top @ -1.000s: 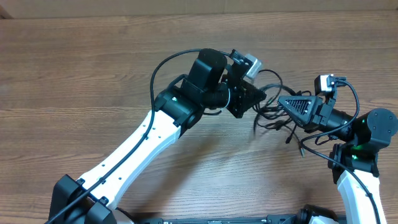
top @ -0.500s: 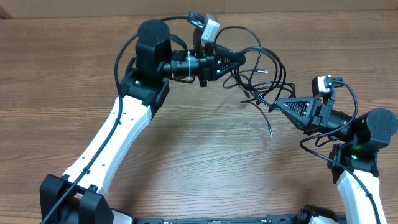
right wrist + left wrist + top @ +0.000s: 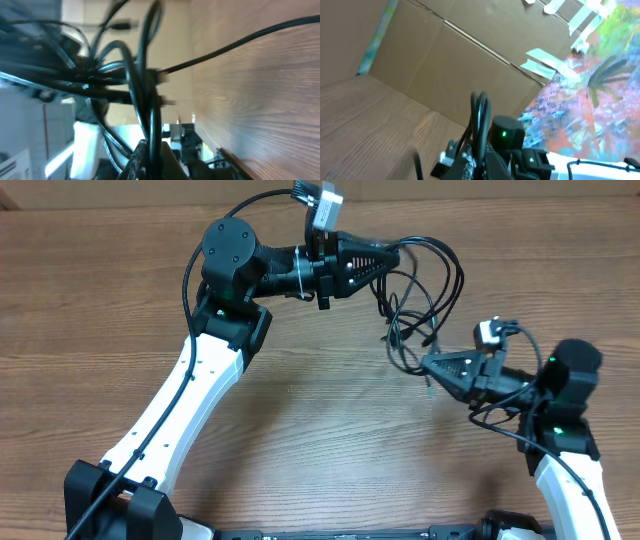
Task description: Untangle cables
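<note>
Presently the cables (image 3: pixel 440 300), judged light and limp, are clamped toward the far edge by the left gripper (image 3: pixel 392 256) and right gripper (image 3: pixel 428 365); single strands are best taken near their ends.

You have two arms to count: the left arm (image 3: pixel 205 375) and the right arm (image 3: pixel 570 405). That gives two grippers, the left gripper (image 3: pixel 392 256) and the right gripper (image 3: pixel 426 365). There is one wooden table (image 3: pixel 90 310) and one tangled bunch of cables (image 3: pixel 396 332), its separate cords too knotted to count. The right wrist view shows two small plug ends (image 3: pixel 161 75).
</note>
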Robot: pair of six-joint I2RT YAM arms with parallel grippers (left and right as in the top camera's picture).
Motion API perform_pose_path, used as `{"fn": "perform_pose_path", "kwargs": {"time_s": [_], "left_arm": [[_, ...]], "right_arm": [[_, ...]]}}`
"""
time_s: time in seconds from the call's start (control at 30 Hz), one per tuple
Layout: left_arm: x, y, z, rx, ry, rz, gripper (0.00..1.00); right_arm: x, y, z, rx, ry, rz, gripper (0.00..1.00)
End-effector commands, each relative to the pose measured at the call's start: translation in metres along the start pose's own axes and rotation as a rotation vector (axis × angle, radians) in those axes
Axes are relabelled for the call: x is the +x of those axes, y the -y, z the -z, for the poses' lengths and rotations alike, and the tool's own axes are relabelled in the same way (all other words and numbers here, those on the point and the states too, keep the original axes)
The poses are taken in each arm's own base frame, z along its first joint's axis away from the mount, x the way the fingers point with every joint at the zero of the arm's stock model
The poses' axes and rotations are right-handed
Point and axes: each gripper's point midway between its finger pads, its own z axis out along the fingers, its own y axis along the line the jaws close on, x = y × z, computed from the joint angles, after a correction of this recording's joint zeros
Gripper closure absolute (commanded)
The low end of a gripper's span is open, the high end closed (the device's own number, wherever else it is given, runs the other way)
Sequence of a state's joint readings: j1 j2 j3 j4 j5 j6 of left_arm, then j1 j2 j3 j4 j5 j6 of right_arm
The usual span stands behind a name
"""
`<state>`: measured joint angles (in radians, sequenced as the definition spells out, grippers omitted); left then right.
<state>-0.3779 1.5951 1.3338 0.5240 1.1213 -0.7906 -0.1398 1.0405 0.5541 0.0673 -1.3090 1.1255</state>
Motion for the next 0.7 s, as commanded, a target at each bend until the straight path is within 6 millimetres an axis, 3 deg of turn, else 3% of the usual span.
{"fn": "perform_pose_path", "kwargs": {"time_s": [0.0, 0.13, 0.23, 0.3, 0.57, 0.67], "left_arm": [[-0.023, 0.011, 0.006, -0.021, 0.066, -0.01, 0.96], [-0.031, 0.016, 0.009, -0.01, 0.093, -0.045, 0.96], [-0.038, 0.016, 0.015, -0.012, 0.112, -0.046, 0.96], [-0.04, 0.013, 0.019, -0.021, 0.117, -0.04, 0.96], [-0.043, 0.006, 0.029, -0.041, 0.12, -0.025, 0.96], [-0.043, -0.005, 0.039, -0.076, 0.118, 0.007, 0.96]], "right_arm": [[-0.008, 0.016, -0.011, 0.089, 0.079, 0.076, 0.96], [-0.004, 0.061, -0.012, 0.274, 0.128, 0.02, 0.96], [-0.002, 0.106, 0.005, 0.482, 0.204, -0.086, 0.96], [-0.001, 0.119, 0.013, 0.551, 0.233, -0.122, 0.96], [-0.001, 0.122, 0.015, 0.567, 0.24, -0.127, 0.96], [0.0, 0.122, 0.014, 0.561, 0.233, -0.129, 0.96]]}}
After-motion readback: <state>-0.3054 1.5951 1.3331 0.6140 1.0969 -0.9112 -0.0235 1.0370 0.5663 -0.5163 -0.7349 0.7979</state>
